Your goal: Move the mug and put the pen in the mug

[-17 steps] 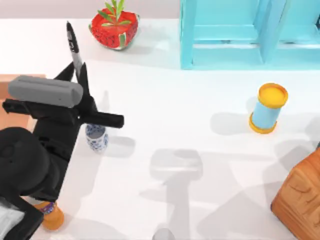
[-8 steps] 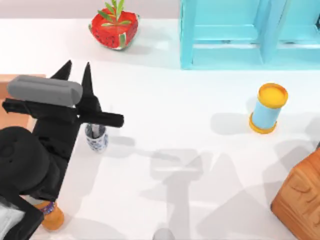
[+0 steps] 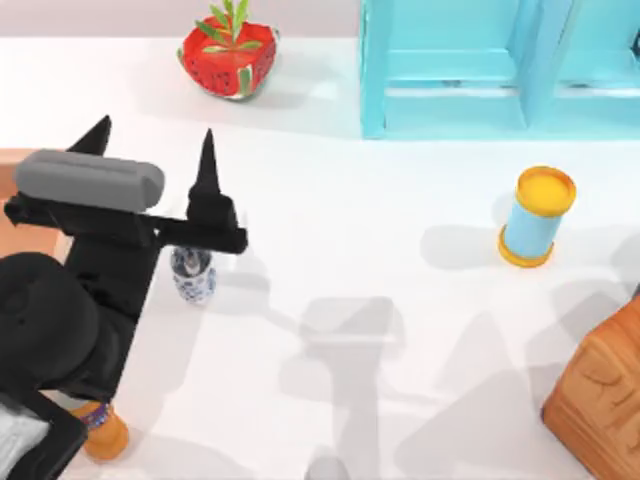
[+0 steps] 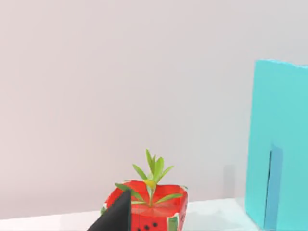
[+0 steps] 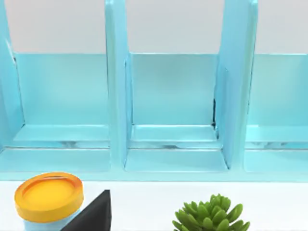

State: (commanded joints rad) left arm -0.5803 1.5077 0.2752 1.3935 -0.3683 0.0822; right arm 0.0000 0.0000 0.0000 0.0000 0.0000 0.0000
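Observation:
The mug (image 3: 196, 283), small and white with a blue pattern, stands upright on the white table at the left. A dark shape in its mouth, the pen (image 3: 190, 263), sits inside, partly hidden by the gripper body. My left gripper (image 3: 153, 142) hovers over and just behind the mug, open, its two black fingers (image 3: 207, 165) spread wide with nothing between them. One finger (image 4: 118, 216) shows in the left wrist view. In the right wrist view one finger (image 5: 98, 214) of my parked right gripper stands off-centre, apart from its mate.
A watermelon planter (image 3: 228, 55) sits at the back left and a turquoise shelf (image 3: 450, 70) at the back right. A light-blue cylinder with yellow ends (image 3: 537, 217) and a wooden box (image 3: 600, 400) stand at the right. An orange bottle (image 3: 100, 432) is at the front left.
A second ago my left gripper held the pen upright above the mug. It let go, the pen dropped into the mug, and the fingers have spread wider.

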